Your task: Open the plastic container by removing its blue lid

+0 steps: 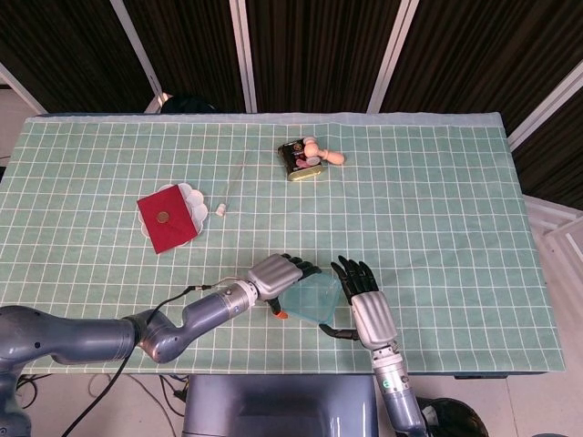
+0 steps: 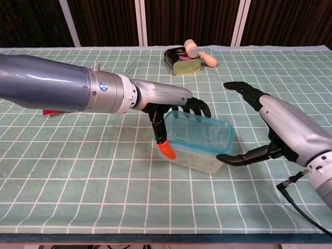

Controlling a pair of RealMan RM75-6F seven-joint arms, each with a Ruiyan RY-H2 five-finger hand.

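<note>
We are clamping our left hand [image 2: 171, 106] on the blue lid [image 2: 199, 131] while our right hand [image 2: 270, 129] is hovering spread, risking the plastic container [image 2: 199, 155] lifting too.

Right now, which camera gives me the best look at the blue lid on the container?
The chest view: the blue lid shows large from the side, with its rim sitting on the clear plastic container. In the head view it is a small pale patch from above, between the left hand and right hand.
</note>
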